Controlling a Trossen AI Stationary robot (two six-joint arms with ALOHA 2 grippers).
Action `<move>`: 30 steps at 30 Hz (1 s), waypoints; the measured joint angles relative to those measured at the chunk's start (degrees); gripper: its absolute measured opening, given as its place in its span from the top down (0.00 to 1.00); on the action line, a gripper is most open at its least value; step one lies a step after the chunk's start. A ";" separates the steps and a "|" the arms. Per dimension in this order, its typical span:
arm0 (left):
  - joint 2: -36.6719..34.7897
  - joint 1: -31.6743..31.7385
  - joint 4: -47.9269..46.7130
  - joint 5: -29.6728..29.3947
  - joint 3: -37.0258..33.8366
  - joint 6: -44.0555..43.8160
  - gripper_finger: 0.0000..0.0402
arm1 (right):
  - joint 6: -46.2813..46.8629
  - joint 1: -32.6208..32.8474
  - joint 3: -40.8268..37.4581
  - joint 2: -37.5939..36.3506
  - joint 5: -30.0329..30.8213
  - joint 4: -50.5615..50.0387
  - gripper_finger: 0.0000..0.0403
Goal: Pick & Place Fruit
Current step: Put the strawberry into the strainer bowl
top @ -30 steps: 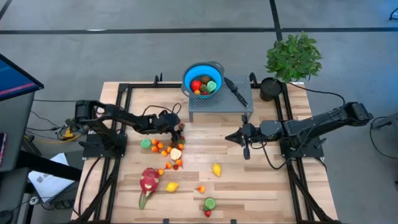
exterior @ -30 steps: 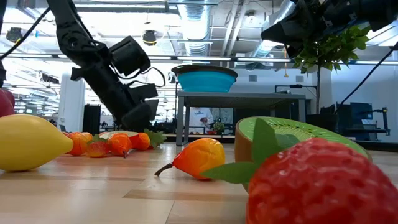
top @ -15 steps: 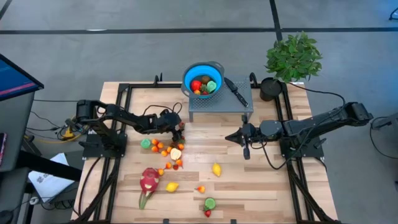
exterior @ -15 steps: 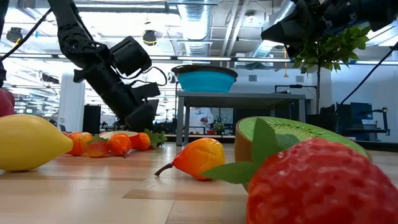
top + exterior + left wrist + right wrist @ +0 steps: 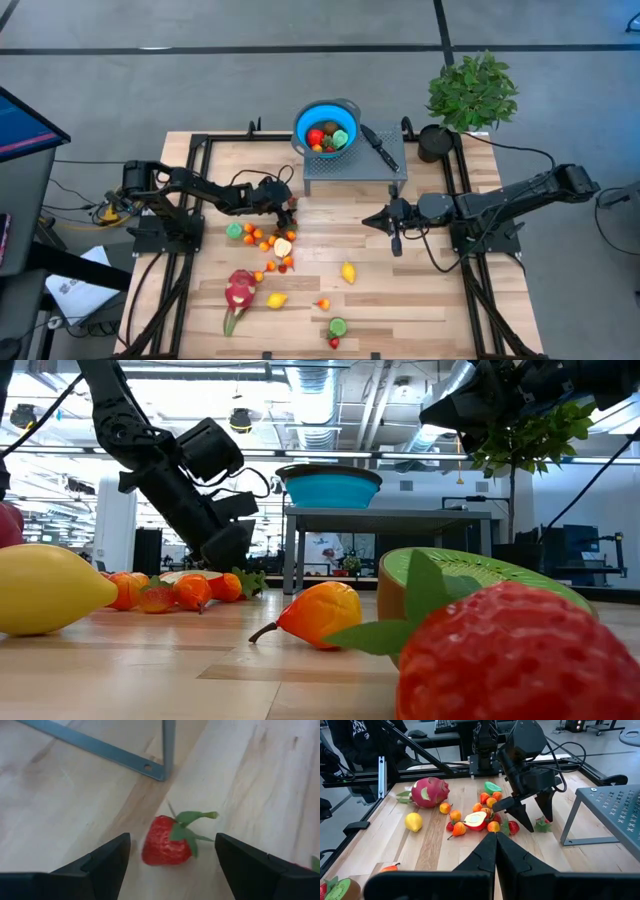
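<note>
A red strawberry (image 5: 166,844) with green leaves lies on the wooden table, close to a leg (image 5: 168,745) of the grey metal stand. My left gripper (image 5: 172,840) is open and slants down over it, one finger on each side, with a gap to the fruit on both. From above, my left gripper (image 5: 291,208) is at the far end of a cluster of small orange and red fruits (image 5: 268,240). My right gripper (image 5: 368,221) is shut and hangs above the table's right half, holding nothing.
A blue bowl (image 5: 327,125) with fruit in it and a black-handled knife (image 5: 380,147) sit on the grey stand (image 5: 350,170) at the back. A dragon fruit (image 5: 239,292), two lemons (image 5: 347,271), a kiwi half (image 5: 337,326) lie nearer. A potted plant (image 5: 470,92) stands far right.
</note>
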 joint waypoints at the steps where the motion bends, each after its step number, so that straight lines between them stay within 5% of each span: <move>1: 0.00 0.00 -0.02 0.24 0.00 -0.04 0.31 | 0.00 0.00 0.00 0.00 0.00 0.00 1.00; 30: -0.04 -0.02 0.00 0.31 -0.02 -0.48 0.70 | 0.00 0.00 0.00 0.00 0.00 -0.01 1.00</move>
